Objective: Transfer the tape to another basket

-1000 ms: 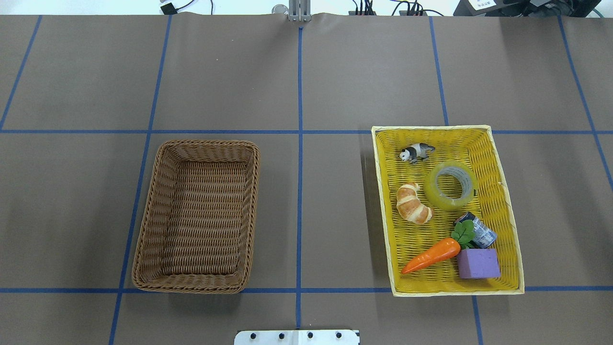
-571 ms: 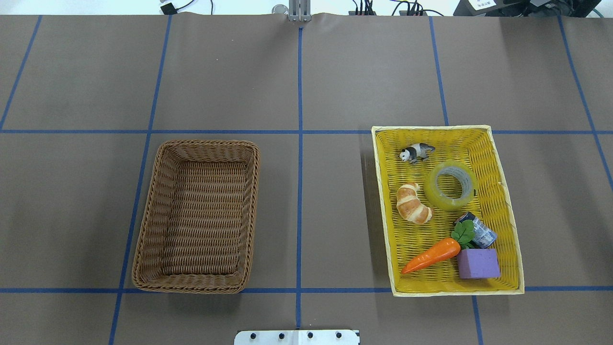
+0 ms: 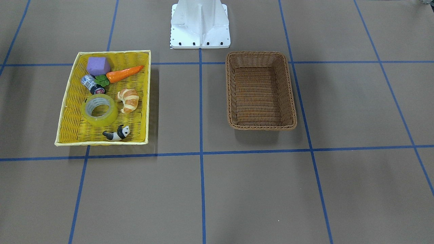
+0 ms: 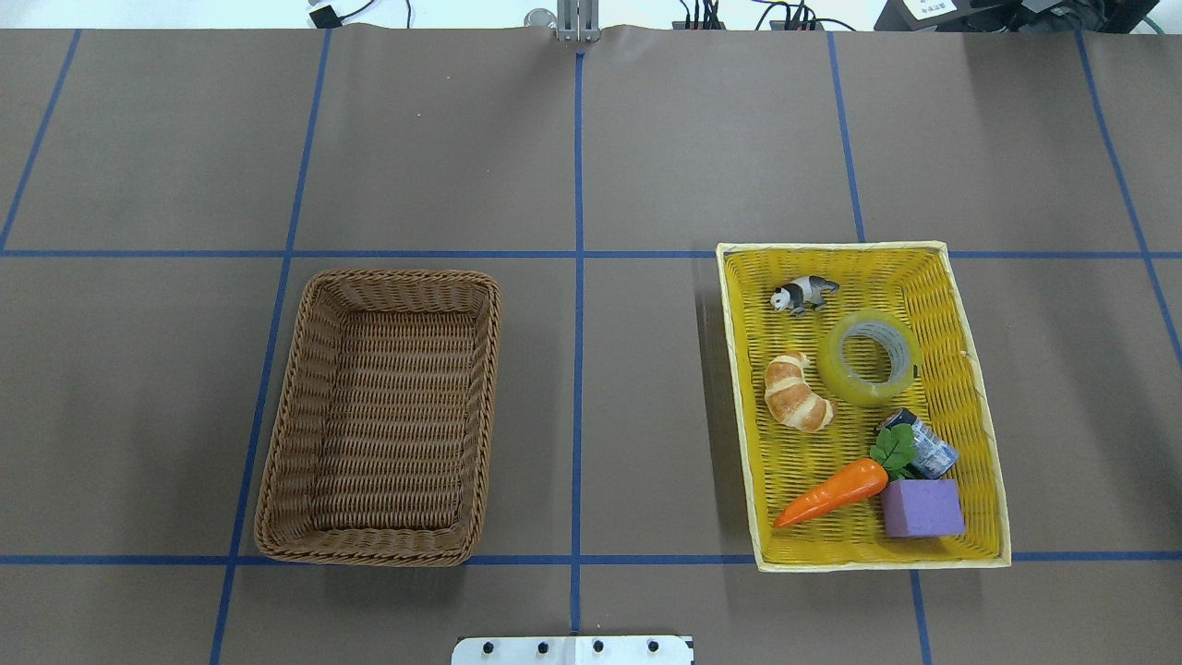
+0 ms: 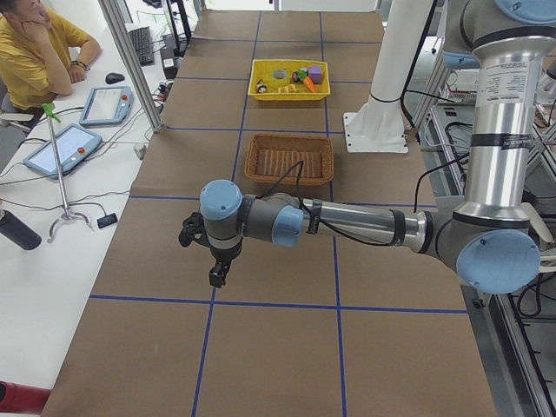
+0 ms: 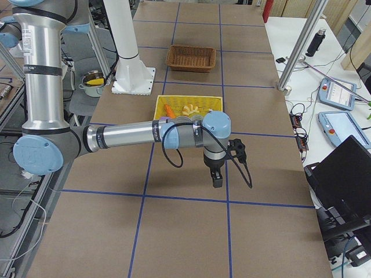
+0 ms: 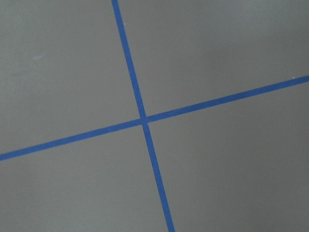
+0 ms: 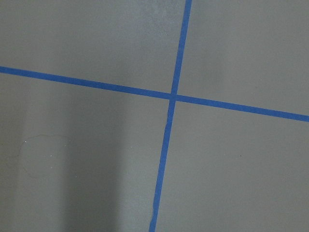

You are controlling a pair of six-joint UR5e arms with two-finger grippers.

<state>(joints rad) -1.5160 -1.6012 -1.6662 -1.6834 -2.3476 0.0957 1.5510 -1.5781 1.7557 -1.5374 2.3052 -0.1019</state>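
On brown, blue-lined tabletop (image 4: 591, 139), toward its right end: ring-shaped roll of translucent yellow tape (image 4: 869, 357), lying flat, hole up, inside shallow yellow woven basket (image 4: 741, 397), just beside toy croissant (image 4: 796, 392), likely staged for a pinch across its wall. Toward left end: deep brown wicker basket (image 4: 286, 434), open-topped to receive it. Near opposite ends, left arm (image 5: 347, 223) and right arm (image 6: 133, 134) hovering; left jaws and right jaws: cannot tell how wide, but holding nothing.

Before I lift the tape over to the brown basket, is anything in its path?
The croissant lies right beside the tape on the side facing the basket, and the yellow basket's wall stands beyond it. Nothing visible rests on the tape, so a lift up and over looks free.
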